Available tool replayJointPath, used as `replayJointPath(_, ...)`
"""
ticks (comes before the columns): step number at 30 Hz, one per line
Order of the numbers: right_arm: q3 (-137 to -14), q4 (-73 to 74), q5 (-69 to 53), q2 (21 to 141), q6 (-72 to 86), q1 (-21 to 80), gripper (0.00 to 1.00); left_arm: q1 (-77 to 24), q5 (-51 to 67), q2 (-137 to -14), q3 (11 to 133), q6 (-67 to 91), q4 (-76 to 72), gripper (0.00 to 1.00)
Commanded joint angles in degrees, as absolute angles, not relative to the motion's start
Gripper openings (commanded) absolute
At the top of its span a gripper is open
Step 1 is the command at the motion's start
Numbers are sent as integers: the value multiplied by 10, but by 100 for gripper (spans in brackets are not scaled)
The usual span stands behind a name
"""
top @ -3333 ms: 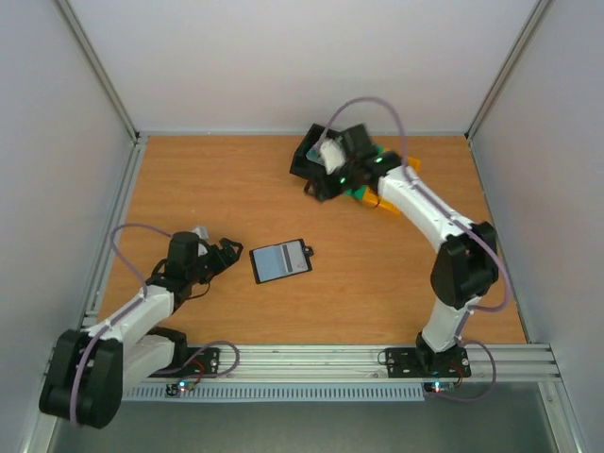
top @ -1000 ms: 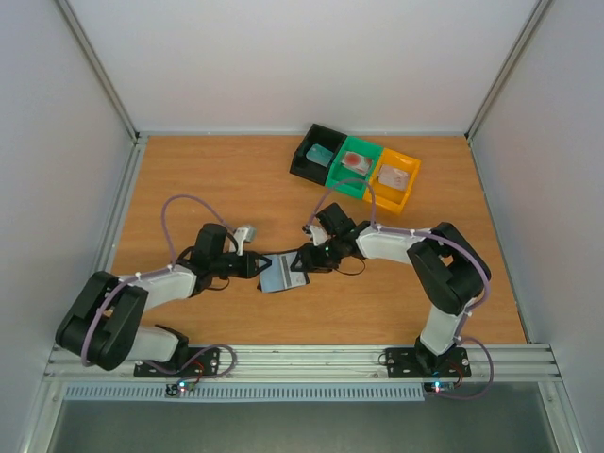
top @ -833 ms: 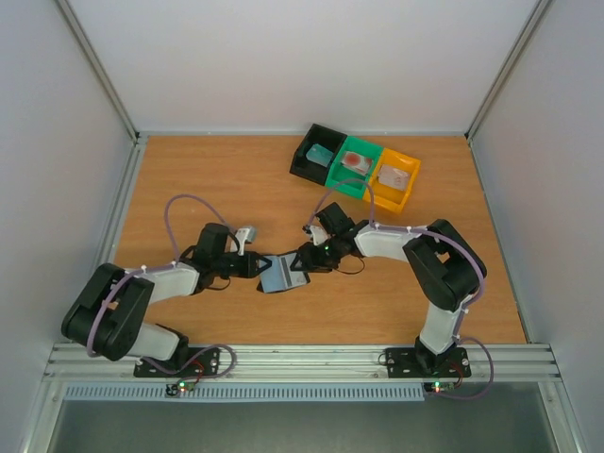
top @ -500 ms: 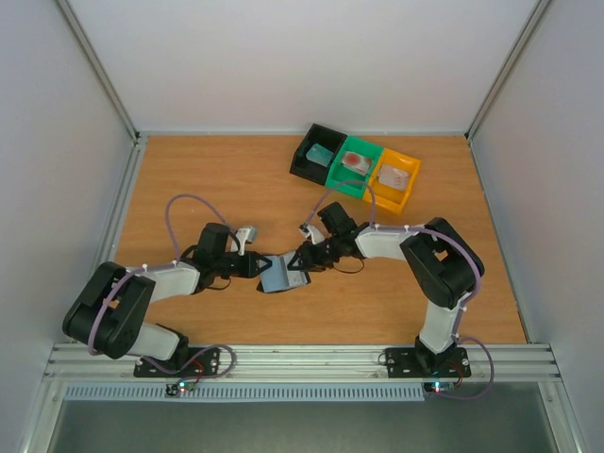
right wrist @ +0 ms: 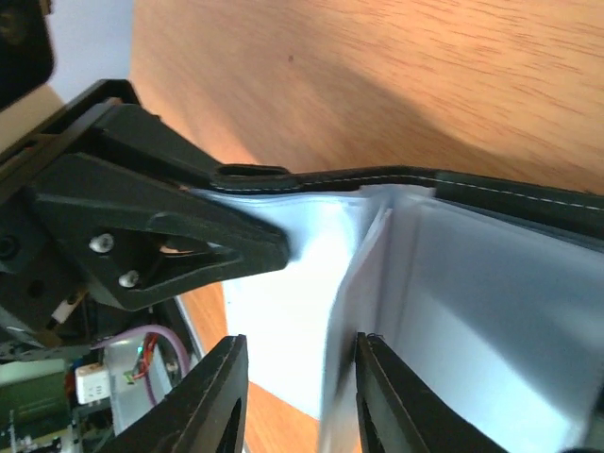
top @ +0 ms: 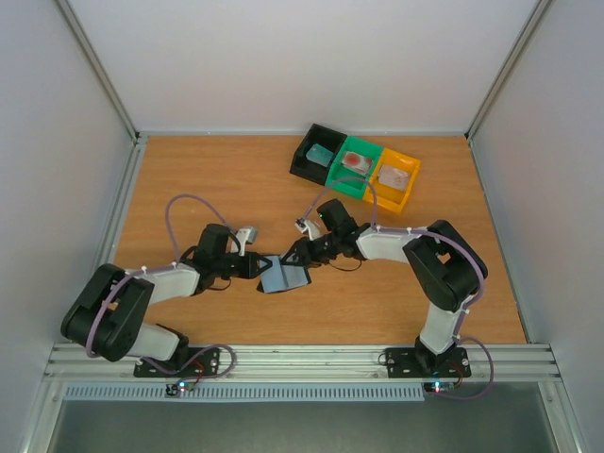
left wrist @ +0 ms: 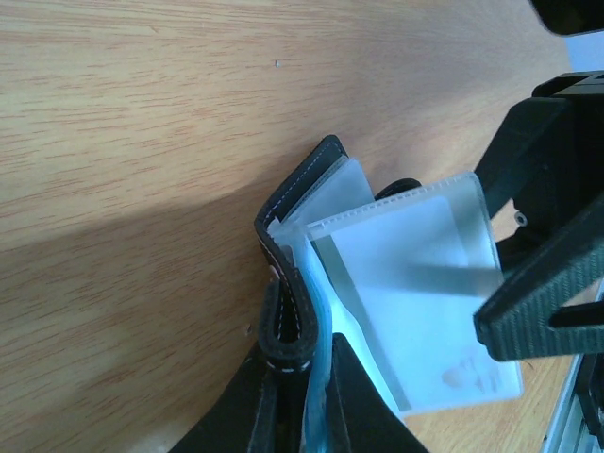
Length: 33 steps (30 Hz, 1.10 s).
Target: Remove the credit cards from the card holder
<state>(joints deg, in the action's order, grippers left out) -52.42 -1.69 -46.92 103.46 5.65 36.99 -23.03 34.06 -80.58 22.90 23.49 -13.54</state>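
Note:
The black card holder (top: 283, 276) lies partly open on the table between both arms. My left gripper (top: 255, 267) is shut on its left edge; in the left wrist view the gripper (left wrist: 304, 354) pinches the black cover (left wrist: 288, 321) and a blue pocket. Pale sleeves (left wrist: 415, 283) fan out to the right. My right gripper (top: 300, 253) is at the middle of the holder's back edge. Its jaws (right wrist: 300, 344) are open, with one pale sleeve edge (right wrist: 342, 377) standing between them, against the right finger. Credit cards lie in the trays: teal (top: 321, 153), red (top: 355, 160), whitish (top: 394, 176).
Three small trays stand in a row at the back right: black (top: 304, 160), green (top: 342, 179) and orange (top: 408, 193). Metal rails (top: 302, 359) run along the near edge, and white walls enclose the table on three sides.
My right gripper has crept a little left and back from the holder's right edge, and its jaws have narrowed somewhat. The holder's right side has stayed about where it was. My left gripper has kept its grip.

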Motion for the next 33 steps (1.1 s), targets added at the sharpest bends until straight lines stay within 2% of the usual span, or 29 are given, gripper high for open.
replayJointPath(1,-546,6,-452,1053,38,379,35,-235,327,-795,215,217,-155,0)
replayJointPath(3,-559,2,-467,1065,39,394,37,-235,326,-795,215,217,-157,0)
replayJointPath(4,-569,6,-469,1070,36,403,35,-236,326,-795,215,217,-158,0)
replayJointPath(8,-577,31,-433,1069,39,407,3,-236,326,-791,213,216,-161,0)
replayJointPath(12,-564,60,-411,1038,37,381,1,-236,364,-761,199,209,-210,1)
replayJointPath(13,-559,64,-415,1027,34,373,1,-237,381,-751,191,215,-234,9)
replayJointPath(15,-553,74,-427,1000,21,359,1,-237,412,-737,177,229,-273,38)
replayJointPath(17,-553,96,-433,967,-9,353,1,-236,416,-726,171,240,-277,62)
replayJointPath(19,-555,117,-448,933,-37,352,1,-236,388,-713,172,241,-259,73)
replayJointPath(23,-560,166,-460,872,-75,352,1,-236,353,-693,186,264,-239,87)
replayJointPath(27,-581,248,-440,816,-122,352,1,-236,405,-677,183,299,-301,99)
replayJointPath(33,-604,302,-436,764,-174,352,1,-253,532,-651,181,298,-406,99)
